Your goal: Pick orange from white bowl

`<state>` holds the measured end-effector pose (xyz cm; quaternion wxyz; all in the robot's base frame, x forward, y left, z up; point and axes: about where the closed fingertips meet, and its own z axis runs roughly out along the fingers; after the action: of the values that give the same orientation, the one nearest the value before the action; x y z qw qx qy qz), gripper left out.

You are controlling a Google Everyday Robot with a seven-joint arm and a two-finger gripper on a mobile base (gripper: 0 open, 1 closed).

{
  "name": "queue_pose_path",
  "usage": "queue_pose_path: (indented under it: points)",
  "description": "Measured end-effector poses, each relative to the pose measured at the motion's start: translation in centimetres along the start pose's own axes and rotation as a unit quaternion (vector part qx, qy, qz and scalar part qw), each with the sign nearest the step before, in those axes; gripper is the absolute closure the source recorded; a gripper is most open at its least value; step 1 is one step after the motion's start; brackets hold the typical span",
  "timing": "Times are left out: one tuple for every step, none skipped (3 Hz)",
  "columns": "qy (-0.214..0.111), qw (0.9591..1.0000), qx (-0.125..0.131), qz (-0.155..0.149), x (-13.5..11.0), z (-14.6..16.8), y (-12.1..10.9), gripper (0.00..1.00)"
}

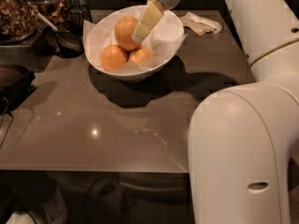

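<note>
The white bowl (163, 50), lined with white paper, stands at the far middle of the grey table. In it lies the orange (124, 31), the largest fruit, dull tan, at the back. A smaller brighter orange (113, 58) lies front left and a small oblong orange piece (141, 56) front right. My gripper (139, 35) reaches down from the top toward the bowl. Its pale yellow tip hovers in front of the right side of the orange. Its far side is hidden.
A crumpled napkin (201, 23) lies right of the bowl. Dark containers of food (21, 15) and a black scoop (69, 41) stand at the far left. A dark object (14, 83) sits at the left edge. My white arm (243, 143) fills the right foreground.
</note>
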<state>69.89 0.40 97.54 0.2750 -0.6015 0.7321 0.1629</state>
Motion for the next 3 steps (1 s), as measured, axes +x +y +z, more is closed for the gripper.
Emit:
queue_pose_path:
  points:
    - [0.003,1.0000,-0.004,0.002,0.2,1.1,-0.7,0.00]
    - [0.004,0.9999,-0.012,0.002,0.2,2.1,-1.1,0.00]
    - [0.002,0.9997,-0.023,-0.004,-0.3,3.0,-1.0,0.00]
